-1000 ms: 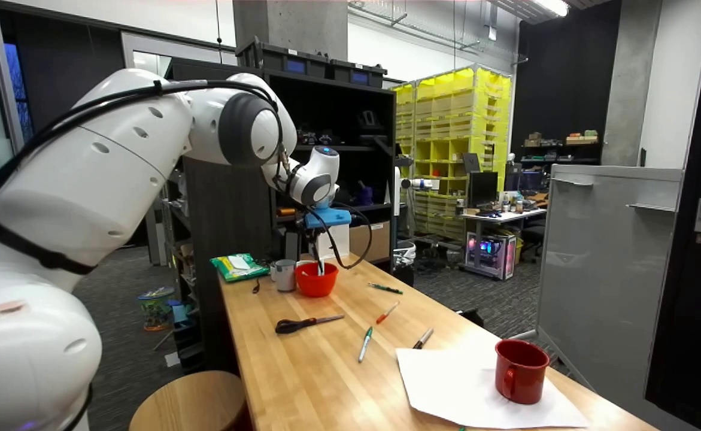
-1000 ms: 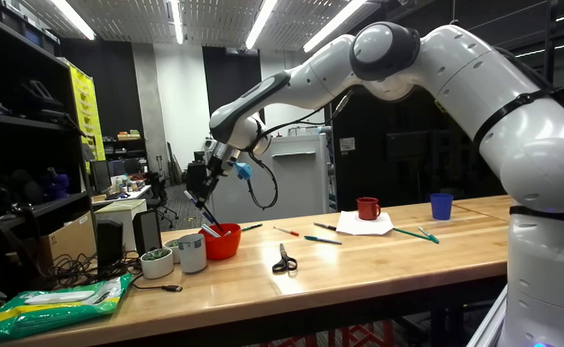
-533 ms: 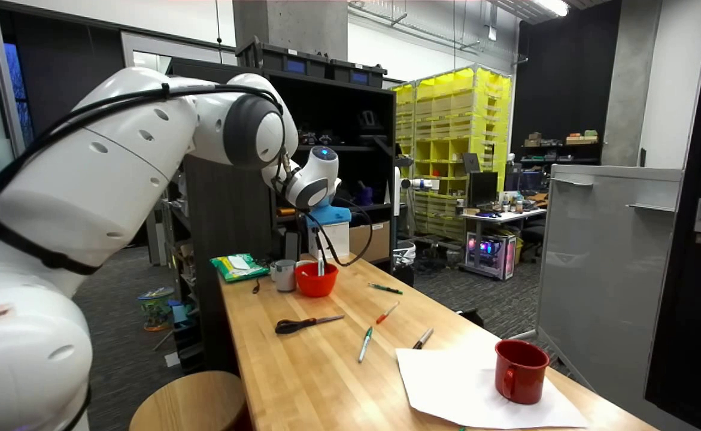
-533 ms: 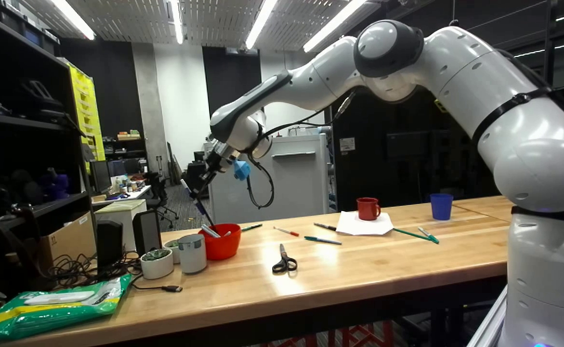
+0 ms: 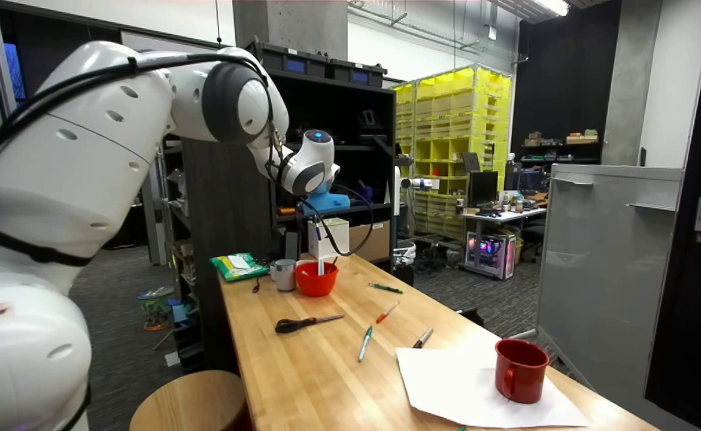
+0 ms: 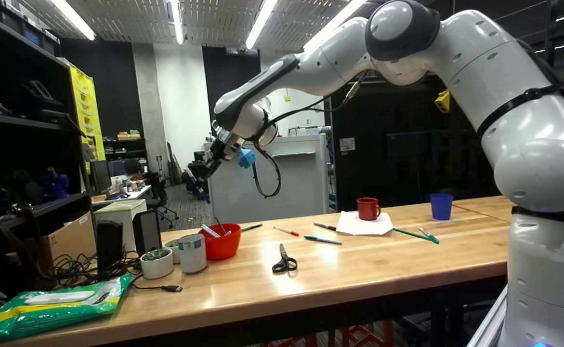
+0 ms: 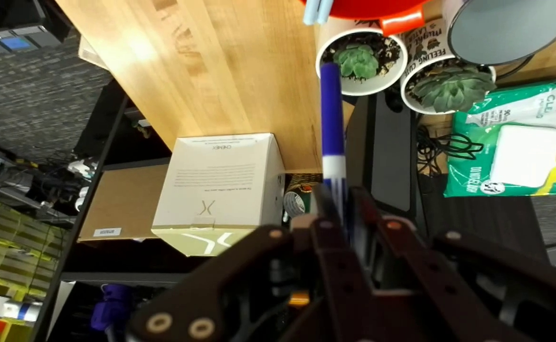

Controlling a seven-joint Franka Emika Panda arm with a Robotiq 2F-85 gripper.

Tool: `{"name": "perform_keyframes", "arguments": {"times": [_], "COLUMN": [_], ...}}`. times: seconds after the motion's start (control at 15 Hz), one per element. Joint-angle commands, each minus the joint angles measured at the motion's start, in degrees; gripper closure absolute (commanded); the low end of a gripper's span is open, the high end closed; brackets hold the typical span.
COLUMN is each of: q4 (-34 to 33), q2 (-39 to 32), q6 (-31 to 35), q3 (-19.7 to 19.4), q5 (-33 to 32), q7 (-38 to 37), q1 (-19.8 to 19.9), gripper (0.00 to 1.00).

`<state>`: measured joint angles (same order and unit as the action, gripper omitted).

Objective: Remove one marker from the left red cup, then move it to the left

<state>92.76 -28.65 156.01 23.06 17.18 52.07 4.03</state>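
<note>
The desk (image 6: 349,270) is pale striped wood, patched with glare. The red cup (image 6: 224,246) stands upright on it, just beside a grey mug (image 6: 192,258); two plant pots (image 6: 157,266) stand next to the mug. Near them lie a cable (image 6: 171,288) and, at the corner, the wipes (image 6: 55,308). Scissors (image 5: 310,322) lie well apart from the red cup. Scattered singly lie a dark green pen (image 5: 385,288) near the red cup, then a red pen (image 6: 289,232), a green pen (image 6: 322,240), and a black pen (image 6: 325,226) whose end reaches the edge of the paper (image 6: 351,225). Past the paper, a green stick (image 6: 411,233) and a capped pen (image 6: 433,238) meet, with a blue cup (image 6: 441,207) upright near them.
</note>
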Motion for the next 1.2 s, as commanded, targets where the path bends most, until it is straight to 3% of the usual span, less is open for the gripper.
{"name": "perform_keyframes", "arguments": {"times": [0.0, 0.4, 1.13], "q4": [7.5, 15.7, 25.5], "q2": [8.2, 15.8, 25.1], "q6": [-3.8, -15.0, -34.1], "q3": [-4.9, -11.2, -16.0], "q5": [-3.2, -10.8, -17.0], "q7": [-8.2, -23.8, -42.0], "q1": [-2.2, -5.0, -6.9], "gripper": [0.97, 0.97, 0.97]}}
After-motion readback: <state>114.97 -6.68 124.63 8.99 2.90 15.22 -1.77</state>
